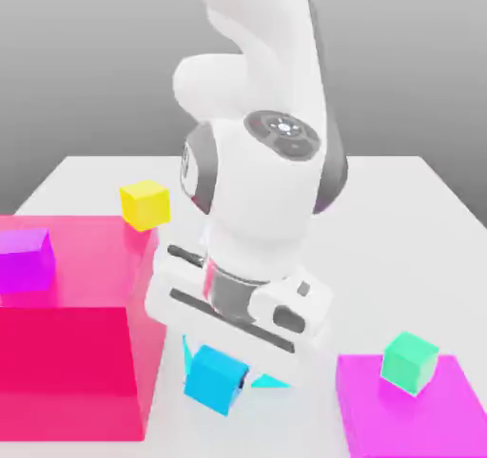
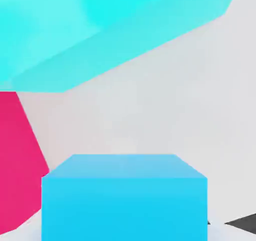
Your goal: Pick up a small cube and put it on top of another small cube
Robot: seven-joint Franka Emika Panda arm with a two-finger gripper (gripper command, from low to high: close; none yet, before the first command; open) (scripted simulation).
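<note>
The gripper (image 1: 221, 375) is clenched on the small matte sky-blue cube (image 1: 214, 378), near the exterior view's front centre — pick-up step done; next, carry it onto the small green cube (image 1: 410, 361) at right.

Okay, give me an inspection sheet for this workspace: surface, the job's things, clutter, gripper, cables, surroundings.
Surface: white table, flat.
Job's things: small sky-blue cube sits at the gripper; small green cube rests on the magenta block.
Clutter: yellow cube and purple cube on the big pink block; big cyan block beside it.
Gripper: gripper shut on the small sky-blue cube.
Cables: nothing seen.
Surroundings: plain grey backdrop.
</note>
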